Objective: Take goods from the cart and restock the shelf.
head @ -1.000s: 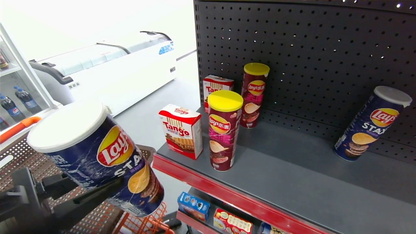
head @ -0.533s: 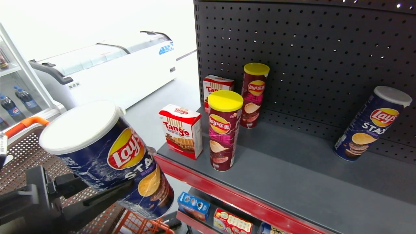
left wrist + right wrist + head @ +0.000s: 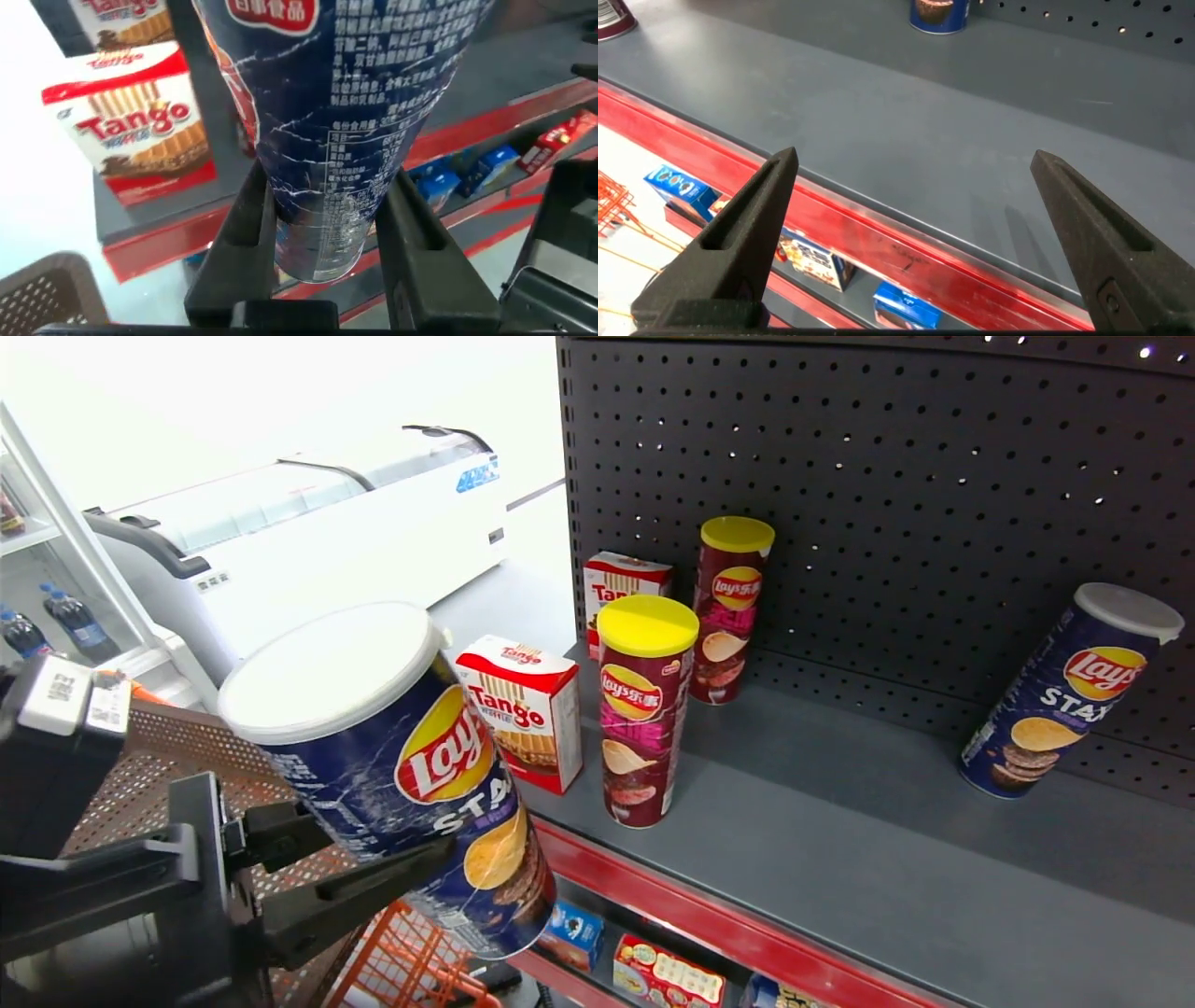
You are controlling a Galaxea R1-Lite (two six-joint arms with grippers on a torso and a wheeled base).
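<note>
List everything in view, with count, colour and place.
shelf: one, grey with red front edge, right.
pegboard: one, black, behind shelf.
maroon chip cans: two, yellow lids, shelf's left part.
wafer boxes: two, red-white, beside those cans.
shelved blue can: one, white lid, shelf's right, by pegboard.
held blue can: one, white lid, off shelf's left front.
lower packs: several, blue and red, under shelf.
cart: one, orange, lower left.
chest freezer: one, white, far left.
left claw: one, black, shut on held blue can.
right claw: one, black, open above shelf.
</note>
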